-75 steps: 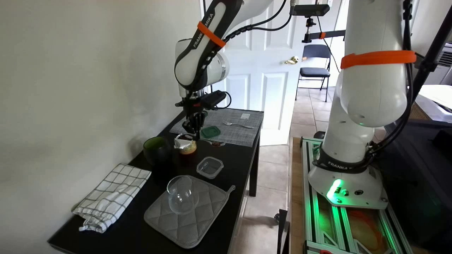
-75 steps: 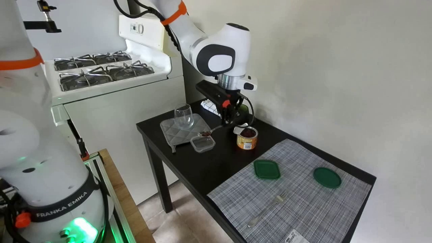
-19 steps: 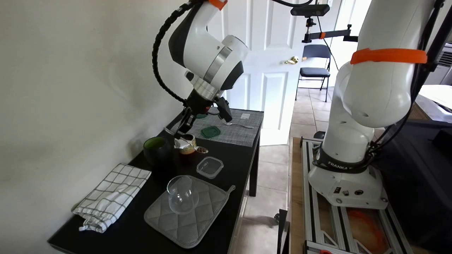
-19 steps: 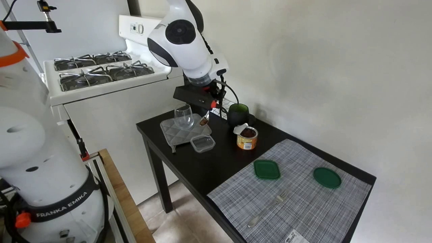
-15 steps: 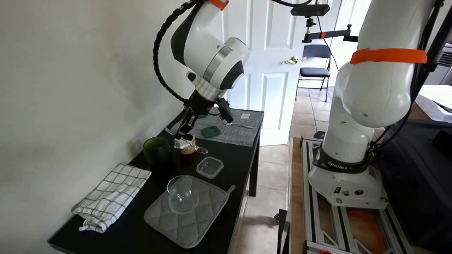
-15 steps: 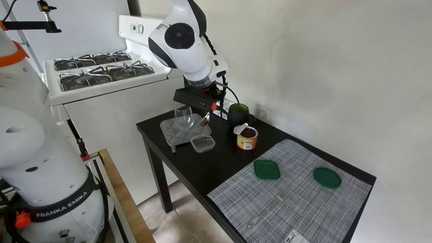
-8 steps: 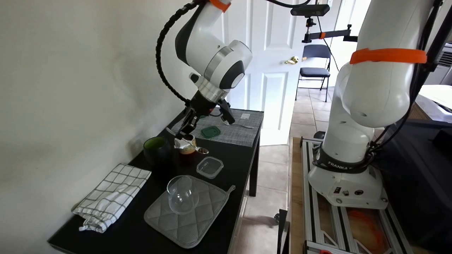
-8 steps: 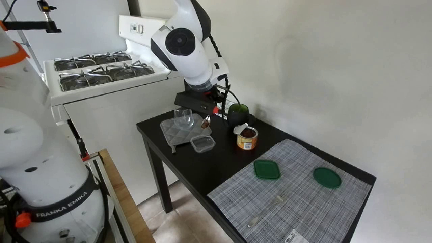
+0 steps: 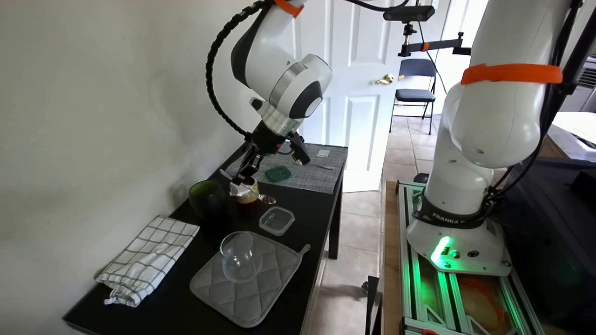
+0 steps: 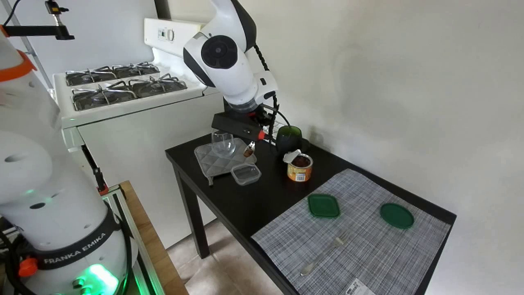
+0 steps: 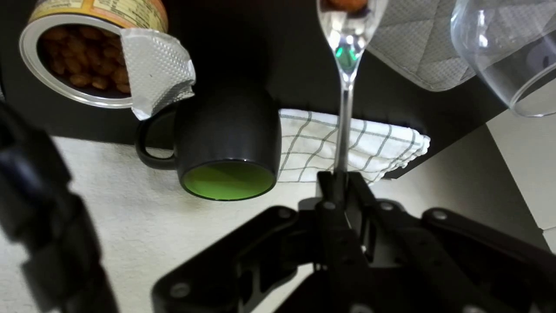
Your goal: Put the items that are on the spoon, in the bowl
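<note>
My gripper [image 11: 341, 177] is shut on the handle of a metal spoon [image 11: 346, 100]. Brown beans [image 10: 248, 153] lie in the spoon's head. In the wrist view they are cut off by the top edge. The small round yellow-orange vessel with a dark inside is an opened tin can [image 10: 299, 172] of beans. Its foil lid is peeled back. It also shows in the wrist view [image 11: 97, 13]. In an exterior view the spoon [image 9: 256, 191] passes in front of the can [image 9: 248, 197], its head pointing toward the clear square container [image 9: 261, 223]. I cannot tell the spoon's exact height.
A clear glass [image 9: 240, 260] stands on a grey pot holder [image 9: 249, 307]. A dark mug [image 11: 228, 126] stands beside the can, near the wall. A checked towel [image 9: 149, 260] lies beyond it. A grey placemat [image 10: 360, 246] holds green lids [image 10: 324, 205] and a fork [image 10: 323, 254].
Since five seconds ago the arm has swung round and the spoon has turned with its beans. Over the last second the spoon has lowered slightly. In the last half second almost nothing has moved.
</note>
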`<state>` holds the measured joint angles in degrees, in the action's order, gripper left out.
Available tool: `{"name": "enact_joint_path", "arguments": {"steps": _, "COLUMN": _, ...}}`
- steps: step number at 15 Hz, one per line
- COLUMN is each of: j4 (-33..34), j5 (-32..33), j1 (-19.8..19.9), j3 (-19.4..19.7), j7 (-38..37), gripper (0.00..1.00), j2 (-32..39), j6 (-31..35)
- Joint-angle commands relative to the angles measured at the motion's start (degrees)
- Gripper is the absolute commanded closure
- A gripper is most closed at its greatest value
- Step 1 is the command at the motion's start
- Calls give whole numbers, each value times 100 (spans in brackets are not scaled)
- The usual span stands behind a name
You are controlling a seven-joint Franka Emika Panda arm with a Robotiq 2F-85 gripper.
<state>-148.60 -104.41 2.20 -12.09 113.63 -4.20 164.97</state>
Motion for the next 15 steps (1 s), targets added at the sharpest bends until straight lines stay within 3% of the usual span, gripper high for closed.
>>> {"name": "enact_joint_path", "arguments": {"steps": 1, "j4": 0, "j5": 0, "j1": 0, "j3": 0, "j7": 0, "gripper": 89, "j2": 0, "j6": 0}}
{"name": "enact_joint_path", "arguments": {"steps": 2, "j4": -4, "j5": -35, "j1": -10, "j3": -13, "j7": 63, "gripper": 97, "j2": -32, "j6": 16}}
{"name": "enact_joint_path", "arguments": {"steps": 9, "j4": 19, "j5": -340, "j1": -12, "j3": -34, "j7": 767, "gripper": 97, "j2": -257, "j6": -27}}
{"name": "enact_joint_path", "arguments": {"steps": 15, "j4": -66, "j5": -310, "j1": 54, "j3": 104, "j7": 683, "gripper": 97, "j2": -218, "j6": -729}}
